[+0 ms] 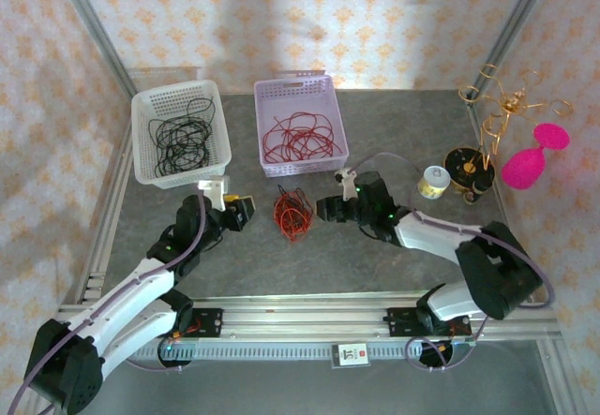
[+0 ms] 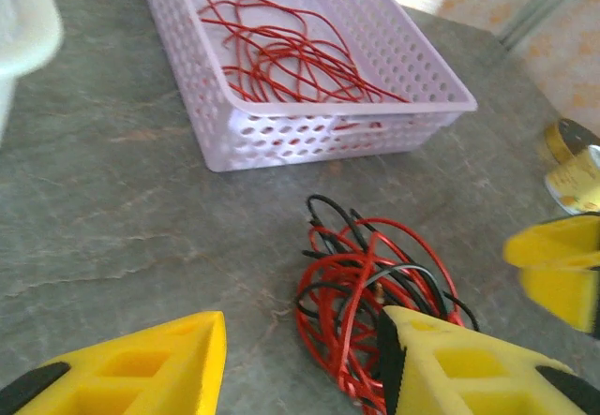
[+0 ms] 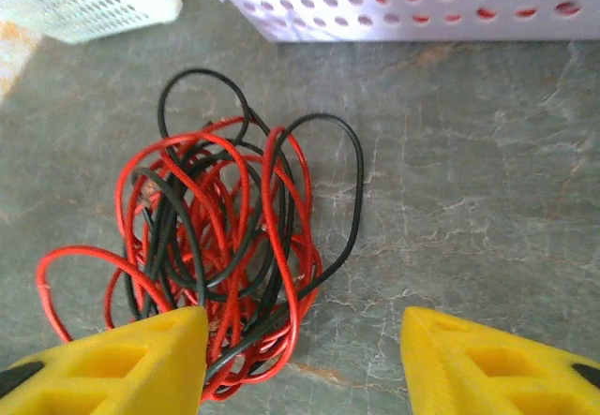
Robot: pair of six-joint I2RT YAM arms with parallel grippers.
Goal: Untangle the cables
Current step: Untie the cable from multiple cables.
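On marbled tabletop [image 1: 309, 265], tangled cables [image 1: 292, 214]

The table [image 1: 300, 265] is bare and open on the near side of the cables [image 1: 292, 213]. The white basket [image 1: 180, 134] and lilac basket [image 1: 300, 125] close the far side. The left gripper [image 1: 246, 214] and right gripper [image 1: 323, 211] stand close on the other 2 sides.

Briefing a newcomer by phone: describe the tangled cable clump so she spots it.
On the grey table, in front of the lilac basket, a clump lies between the left pincer and right pincer. Unlike the red wires there and the black wires in the white basket, it knots both colours.
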